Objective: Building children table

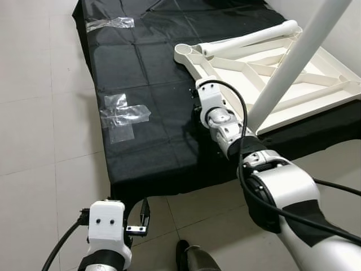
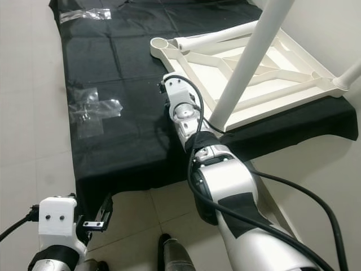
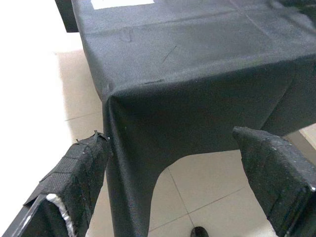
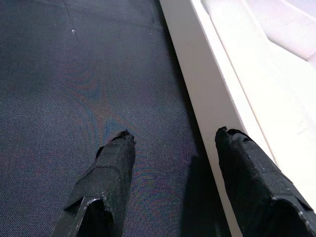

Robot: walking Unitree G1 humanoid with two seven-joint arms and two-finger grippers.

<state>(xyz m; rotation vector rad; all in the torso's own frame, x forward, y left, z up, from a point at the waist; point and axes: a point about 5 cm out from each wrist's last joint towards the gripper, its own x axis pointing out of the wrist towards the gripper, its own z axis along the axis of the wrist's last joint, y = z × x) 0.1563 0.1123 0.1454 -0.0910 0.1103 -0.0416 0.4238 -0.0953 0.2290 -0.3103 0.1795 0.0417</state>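
While the black cloth-covered work surface (image 1: 152, 113) carries the parts, the white plastic children's tabletop (image 1: 293, 90) lies upside down on it with its ribbed underside up; one white tubular leg (image 1: 293, 62) stands fitted at the near corner, and a second white tubular leg (image 1: 254, 38) lies loose along the far edge. Beyond the right gripper (image 4: 173, 158), whose two black fingers stand apart and hold nothing, the tabletop's white rim (image 4: 207, 98) runs just beside one finger, with bare cloth between the pair. Ahead of the left gripper (image 3: 177, 173), whose fingers are likewise spread and empty, hangs the near corner of the cloth over the pale tiled floor (image 1: 34, 113). Two patches of clear sticky tape are stuck on the cloth well clear of both pairs of fingers. Judgement: the step in hand appears to be steadying or shifting the tabletop by its rim. To do it well, the right fingers should straddle the rim squarely before closing and grip low against the cloth without pinching it, avoiding any push on the standing leg.
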